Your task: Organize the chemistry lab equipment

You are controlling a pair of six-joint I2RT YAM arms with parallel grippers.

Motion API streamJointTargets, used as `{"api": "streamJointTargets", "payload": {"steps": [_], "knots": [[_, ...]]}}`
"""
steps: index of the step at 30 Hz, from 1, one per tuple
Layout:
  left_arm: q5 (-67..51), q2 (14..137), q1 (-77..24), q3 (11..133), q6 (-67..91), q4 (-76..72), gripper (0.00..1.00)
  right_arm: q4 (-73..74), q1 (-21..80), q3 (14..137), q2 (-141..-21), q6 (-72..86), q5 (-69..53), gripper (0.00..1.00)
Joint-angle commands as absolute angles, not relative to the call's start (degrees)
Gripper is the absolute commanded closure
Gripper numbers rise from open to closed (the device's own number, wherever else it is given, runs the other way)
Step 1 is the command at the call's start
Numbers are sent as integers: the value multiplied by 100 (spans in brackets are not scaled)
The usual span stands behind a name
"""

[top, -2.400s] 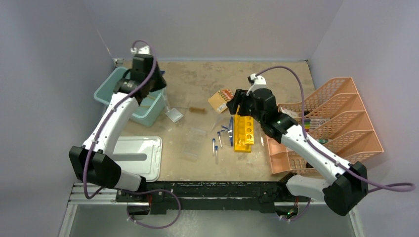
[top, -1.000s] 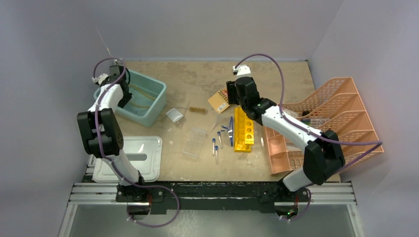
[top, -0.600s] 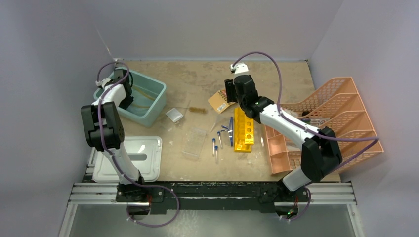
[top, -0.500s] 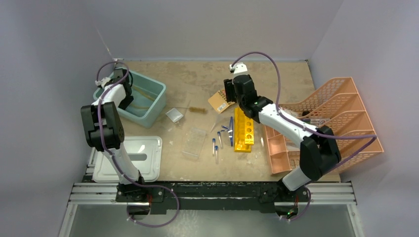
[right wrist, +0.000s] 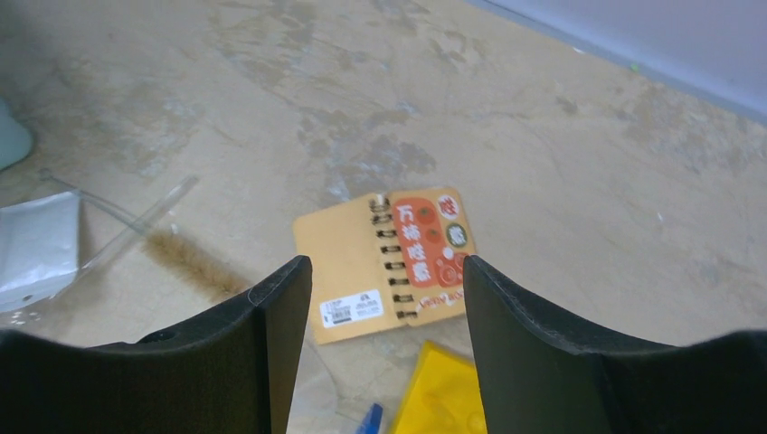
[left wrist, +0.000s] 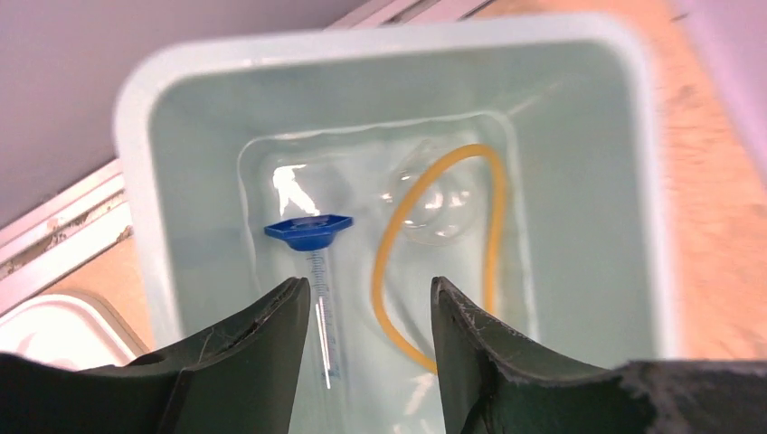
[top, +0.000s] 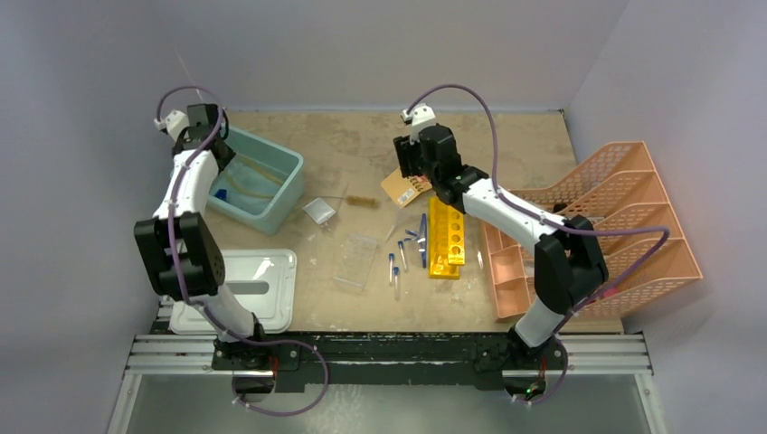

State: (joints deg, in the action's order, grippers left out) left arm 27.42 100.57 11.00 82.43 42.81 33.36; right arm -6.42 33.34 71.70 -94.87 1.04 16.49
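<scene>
Left wrist view has my left tool [left wrist: 366, 294] with fingers apart and empty, hanging over the teal bin [left wrist: 136, 99]; inside lies the blue-based measuring cylinder with a loop of yellow tubing [left wrist: 493, 244]; that much looks put away. My right tool [right wrist: 384, 271] is likewise apart and empty above the spiral notebook [right wrist: 362, 271]; most is left, I judge: blue-capped tubes [top: 394, 271] lie loose on the tabletop [top: 362, 145] beside the yellow racks [top: 445, 237]; the clear tube rack [top: 355, 262] and brush [top: 362, 201] are out too.

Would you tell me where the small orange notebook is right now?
In the top view the notebook lies toward the back, right of centre, between the brush on its left and the yellow racks just nearer.
</scene>
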Motion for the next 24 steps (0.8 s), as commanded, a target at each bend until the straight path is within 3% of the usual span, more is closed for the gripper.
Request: {"api": "streamJointTargets", "payload": {"steps": [1, 7, 13, 24], "knots": [[2202, 9074, 1081, 8584, 3753, 3042, 48, -943, 3322, 7677, -9676, -342, 717, 35], [1048, 8538, -79, 8647, 2466, 2443, 46, -927, 3322, 7859, -9970, -188, -190, 35], [-472, 8416, -490, 8163, 2515, 1577, 46, -969, 3330, 7911, -10320, -147, -853, 34], [-81, 8321, -677, 8011, 2821, 1614, 46, 264, 3580, 9696, -12033, -711, -1733, 39]]}}
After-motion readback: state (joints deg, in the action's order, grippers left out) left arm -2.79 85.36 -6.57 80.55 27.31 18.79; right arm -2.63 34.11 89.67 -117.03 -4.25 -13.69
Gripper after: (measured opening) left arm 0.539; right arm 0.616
